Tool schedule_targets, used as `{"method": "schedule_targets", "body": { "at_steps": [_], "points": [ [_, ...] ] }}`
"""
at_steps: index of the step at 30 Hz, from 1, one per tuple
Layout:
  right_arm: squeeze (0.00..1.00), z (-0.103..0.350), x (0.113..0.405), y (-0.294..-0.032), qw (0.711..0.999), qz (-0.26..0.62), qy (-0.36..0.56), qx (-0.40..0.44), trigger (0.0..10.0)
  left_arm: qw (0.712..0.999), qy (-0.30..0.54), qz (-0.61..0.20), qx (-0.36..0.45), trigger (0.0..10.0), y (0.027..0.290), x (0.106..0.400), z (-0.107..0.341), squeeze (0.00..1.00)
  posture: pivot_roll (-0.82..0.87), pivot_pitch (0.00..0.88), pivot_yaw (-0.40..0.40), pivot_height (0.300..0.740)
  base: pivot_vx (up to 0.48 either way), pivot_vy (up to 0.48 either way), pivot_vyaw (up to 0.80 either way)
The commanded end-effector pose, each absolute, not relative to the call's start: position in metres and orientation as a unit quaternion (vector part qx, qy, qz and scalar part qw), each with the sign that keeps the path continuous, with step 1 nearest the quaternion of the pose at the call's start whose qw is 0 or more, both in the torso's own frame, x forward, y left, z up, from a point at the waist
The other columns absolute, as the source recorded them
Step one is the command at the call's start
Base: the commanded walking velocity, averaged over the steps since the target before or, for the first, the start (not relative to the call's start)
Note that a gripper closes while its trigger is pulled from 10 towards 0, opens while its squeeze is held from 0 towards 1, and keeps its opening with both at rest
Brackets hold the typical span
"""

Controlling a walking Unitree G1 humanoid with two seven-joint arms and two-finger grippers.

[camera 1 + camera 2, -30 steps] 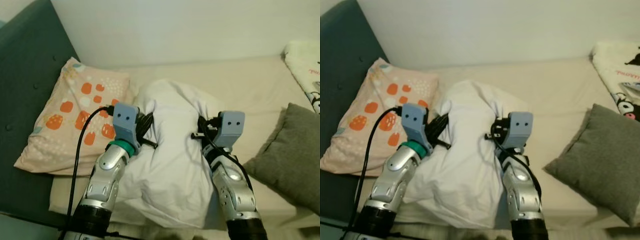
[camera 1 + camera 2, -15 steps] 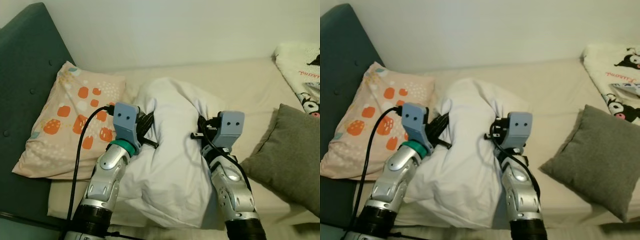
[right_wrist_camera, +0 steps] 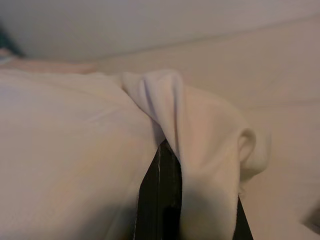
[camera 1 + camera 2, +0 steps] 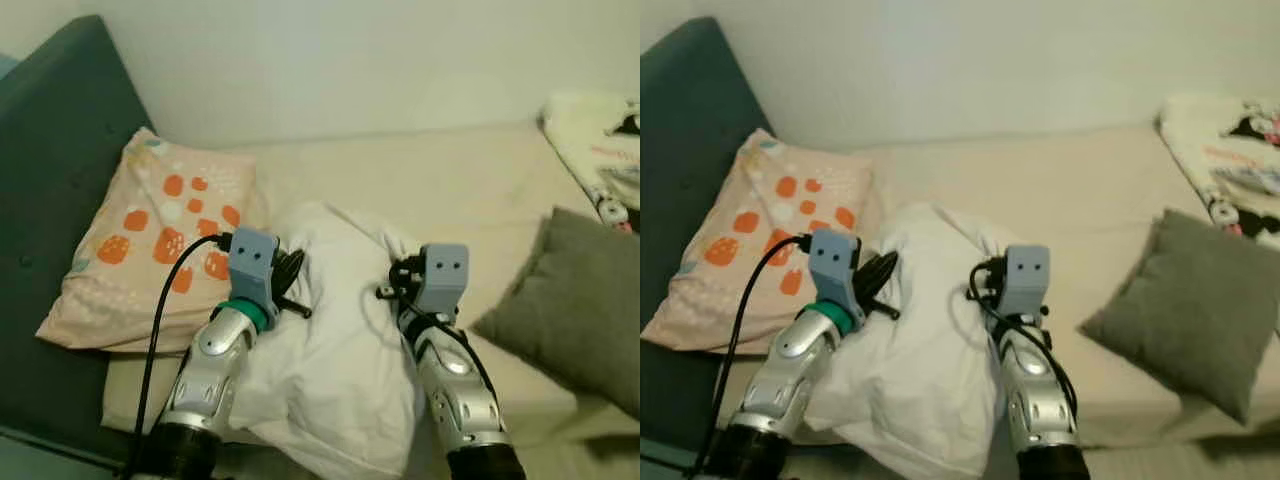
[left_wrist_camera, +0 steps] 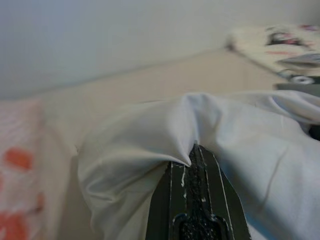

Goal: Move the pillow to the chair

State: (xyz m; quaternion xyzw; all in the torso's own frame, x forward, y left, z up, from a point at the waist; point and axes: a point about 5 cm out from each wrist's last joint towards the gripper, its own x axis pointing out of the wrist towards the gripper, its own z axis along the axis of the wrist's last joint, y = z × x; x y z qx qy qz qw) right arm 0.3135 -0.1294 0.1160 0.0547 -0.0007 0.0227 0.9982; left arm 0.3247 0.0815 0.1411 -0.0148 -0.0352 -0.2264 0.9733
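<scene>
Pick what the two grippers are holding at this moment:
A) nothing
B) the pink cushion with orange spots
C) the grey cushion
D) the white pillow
D: the left gripper and the right gripper are each shut on bunched fabric at opposite sides of the white pillow.

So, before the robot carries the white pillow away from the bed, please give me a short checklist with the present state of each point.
1. Left end effector pinches a fold of the white pillow: ok.
2. Right end effector is shut on a fold at the pillow's other side: ok.
3. Pillow apart from the gray cushion: ok.
4. Pillow apart from the orange-spotted pillow: cannot tell, their edges lie very close.
5. Pillow fully lifted off the bed: cannot tell.
6. Chair in sight as the goal: not ok.
</scene>
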Motion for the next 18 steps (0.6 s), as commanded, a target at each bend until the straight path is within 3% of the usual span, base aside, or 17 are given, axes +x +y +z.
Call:
{"method": "schedule_targets", "body": {
  "at_steps": [1, 12, 18],
  "points": [
    [0.00, 0.131, 0.312, -0.120, 0.997, 0.042, -0.042, 0.054, 10.0, 0.969, -0.068, -0.239, -0.012, 10.0, 0.072, 0.326, 0.153, 0.00, -0.02, 0.000, 0.131, 0.740, 0.000, 0.000, -0.80],
    [0.00, 0.180, 0.324, -0.119, 0.987, 0.048, -0.132, 0.073, 10.0, 0.961, -0.184, -0.203, -0.043, 10.0, 0.067, 0.330, 0.206, 0.00, 0.02, 0.006, 0.082, 0.740, 0.000, 0.000, -0.80],
    [0.00, 0.207, 0.328, -0.116, 0.980, 0.053, -0.174, 0.080, 10.0, 0.958, -0.199, -0.194, -0.071, 10.0, 0.069, 0.333, 0.221, 0.00, 0.01, 0.010, 0.086, 0.740, 0.000, 0.000, -0.80]
  ]
}}
